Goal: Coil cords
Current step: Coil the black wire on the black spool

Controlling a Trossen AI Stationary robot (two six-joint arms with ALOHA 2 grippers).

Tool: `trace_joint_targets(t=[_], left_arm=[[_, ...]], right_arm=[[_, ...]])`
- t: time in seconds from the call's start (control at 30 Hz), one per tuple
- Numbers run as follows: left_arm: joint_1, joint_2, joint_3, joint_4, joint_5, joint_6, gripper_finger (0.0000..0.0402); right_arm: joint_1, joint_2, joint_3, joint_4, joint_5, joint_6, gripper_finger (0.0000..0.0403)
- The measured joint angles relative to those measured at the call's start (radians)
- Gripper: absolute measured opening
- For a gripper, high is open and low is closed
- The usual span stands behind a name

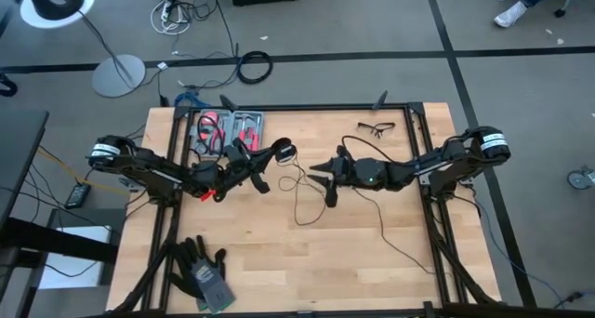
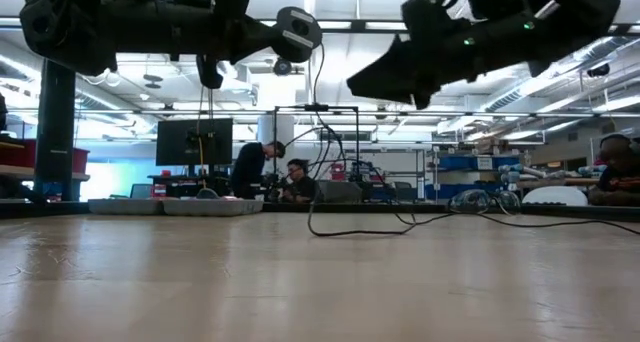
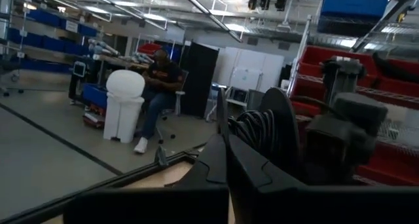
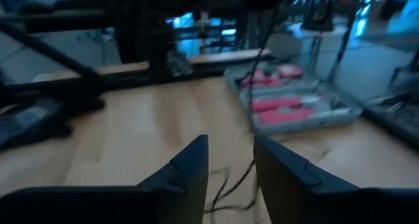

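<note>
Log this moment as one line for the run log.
left pincer: shut, holding coiled cord raised | right pincer: open, above table | cord tail trailing on table

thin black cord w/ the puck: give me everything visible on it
The thin black cord is one long, very fine strand ending in a small round black puck. The puck end is up off the wood table at the left gripper, which is shut, with several turns wound beside its fingers. From there the cord hangs down, loops loosely on the table, passes by the open right gripper, and trails toward the table's right front edge.
</note>
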Motion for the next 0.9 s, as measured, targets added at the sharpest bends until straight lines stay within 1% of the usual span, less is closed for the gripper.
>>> trace_joint_targets(t=[0.13, 0.23, 0.4, 0.5, 0.6, 0.73, 0.83, 0.9], left_arm=[[0.0, 0.0, 0.0, 0.003, 0.0, -0.006, 0.0], [0.0, 0.0, 0.012, 0.003, 0.021, -0.007, 0.0], [0.0, 0.0, 0.041, -0.03, 0.026, 0.004, 0.0], [0.0, -0.001, 0.05, -0.036, 0.028, 0.014, 0.0], [0.002, -0.006, 0.05, -0.033, 0.029, 0.025, 0.0], [0.011, -0.015, 0.052, -0.036, 0.026, 0.043, 0.0], [0.013, -0.014, 0.051, -0.035, 0.026, 0.029, 0.0], [0.014, -0.014, 0.056, -0.028, 0.027, 0.028, 0.0]], right_arm=[[-0.035, 0.023, 0.063, -0.013, 0.007, -0.049, 0.0121], [-0.064, 0.055, 0.121, -0.041, 0.006, -0.068, 0.0122], [-0.093, 0.12, 0.212, -0.061, -0.081, -0.081, 0.0119], [-0.1, 0.148, 0.248, -0.096, -0.081, -0.073, 0.0118], [-0.108, 0.162, 0.264, -0.154, -0.088, -0.042, 0.0114], [-0.101, 0.172, 0.264, -0.154, -0.158, -0.026, 0.0106], [-0.093, 0.172, 0.264, -0.169, -0.137, -0.023, 0.0097], [-0.091, 0.172, 0.263, -0.186, -0.129, -0.023, 0.0085]])
